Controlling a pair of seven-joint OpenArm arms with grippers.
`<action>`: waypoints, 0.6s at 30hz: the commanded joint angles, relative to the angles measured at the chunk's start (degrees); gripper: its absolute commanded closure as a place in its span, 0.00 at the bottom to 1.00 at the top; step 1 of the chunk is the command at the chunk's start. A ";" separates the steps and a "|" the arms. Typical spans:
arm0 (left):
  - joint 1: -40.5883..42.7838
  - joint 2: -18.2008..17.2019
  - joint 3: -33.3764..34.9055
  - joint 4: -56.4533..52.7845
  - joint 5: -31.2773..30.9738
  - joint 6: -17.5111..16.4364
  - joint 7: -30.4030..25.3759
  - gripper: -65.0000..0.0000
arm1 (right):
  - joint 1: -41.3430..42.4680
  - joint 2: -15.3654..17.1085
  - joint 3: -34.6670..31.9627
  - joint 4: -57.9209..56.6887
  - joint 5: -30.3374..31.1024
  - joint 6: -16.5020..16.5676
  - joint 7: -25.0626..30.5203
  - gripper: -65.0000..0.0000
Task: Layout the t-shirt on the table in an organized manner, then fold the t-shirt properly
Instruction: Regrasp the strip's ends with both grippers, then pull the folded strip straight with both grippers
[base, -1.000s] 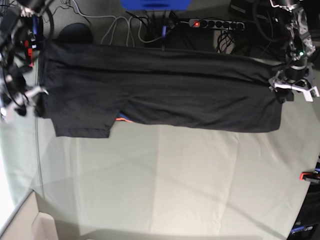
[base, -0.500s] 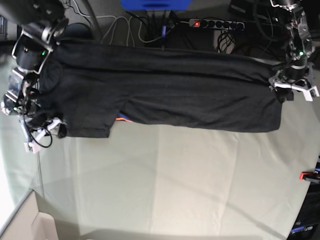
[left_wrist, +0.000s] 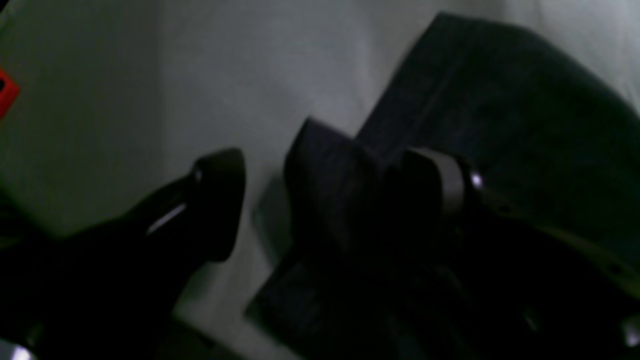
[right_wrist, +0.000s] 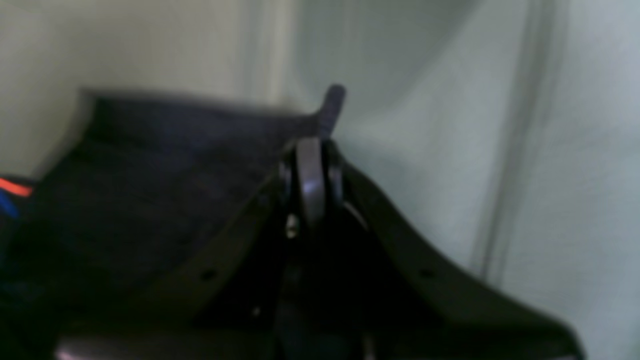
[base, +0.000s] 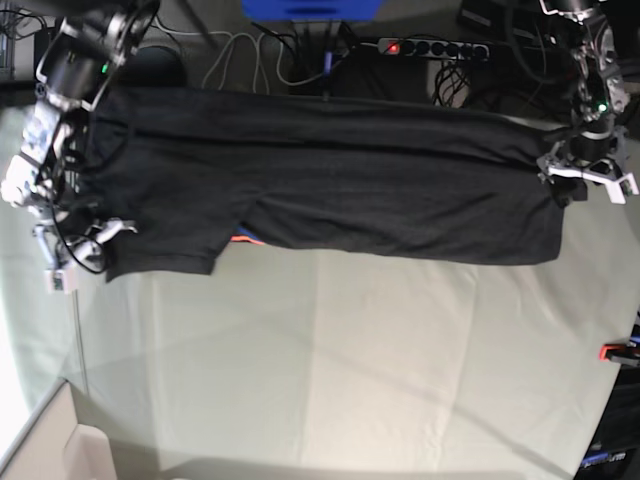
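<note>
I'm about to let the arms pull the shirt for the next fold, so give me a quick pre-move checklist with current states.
1. Right gripper shut on the t-shirt corner: ok, fabric pokes up between the closed jaws.
2. Left gripper gripping: not ok, jaws stand wide open with a fold of hem between them.
3. Shirt lying flat along the table: ok, apart from the lifted corners.
4. Graphic hidden: not ok, a coloured sliver peeks out at the near edge.
5. Cables behind the shirt clear of it: cannot tell.
</note>
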 joint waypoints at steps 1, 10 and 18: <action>-0.02 -1.09 -0.27 0.93 -0.18 -0.07 -1.18 0.28 | -1.02 -0.22 0.13 4.00 1.13 0.43 1.09 1.00; -0.29 -1.18 -0.27 0.85 -0.18 -0.07 -1.18 0.28 | -13.85 -7.25 7.51 21.05 1.48 0.43 1.09 1.00; -1.60 -1.27 0.17 0.93 -0.26 -0.07 -1.18 0.28 | -18.07 -6.02 11.12 16.04 8.07 0.43 1.18 1.00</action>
